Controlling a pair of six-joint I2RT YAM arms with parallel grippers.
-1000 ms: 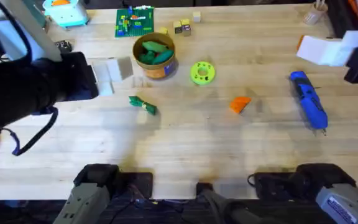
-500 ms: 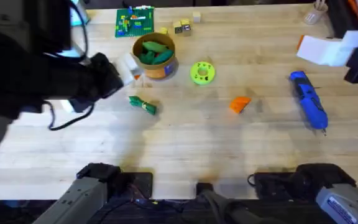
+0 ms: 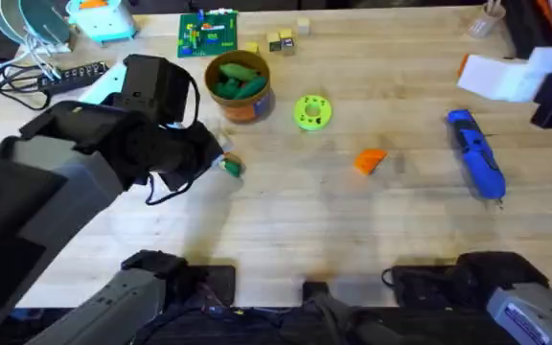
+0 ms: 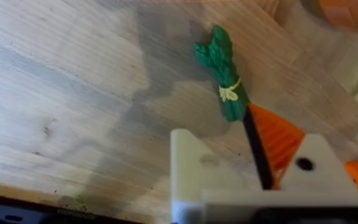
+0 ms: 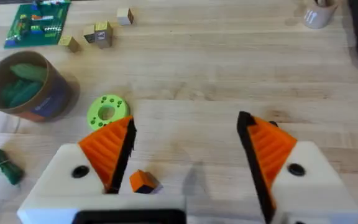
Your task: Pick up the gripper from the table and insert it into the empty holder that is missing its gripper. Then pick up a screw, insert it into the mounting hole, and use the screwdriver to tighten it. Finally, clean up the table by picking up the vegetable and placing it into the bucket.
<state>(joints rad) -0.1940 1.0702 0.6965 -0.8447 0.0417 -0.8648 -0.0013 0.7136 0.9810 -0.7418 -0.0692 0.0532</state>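
My left claw (image 4: 253,162), one finger bare white, hangs over the slim dark-green toy vegetable (image 4: 224,84) lying on the table; its opening I cannot tell. My right claw (image 5: 185,155) spreads wide above the small orange ribbed fingertip (image 5: 143,181).

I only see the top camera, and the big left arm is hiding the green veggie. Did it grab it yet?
Observer: No grip that I can see. In the left wrist view the vegetable lies flat on the table.
Operator: Is it all green?
Observer: No, a pale yellow tie wraps its middle.
Operator: What's the other claw doing?
Observer: The right gripper is open, and the small orange fingertip lies on the table beneath it.
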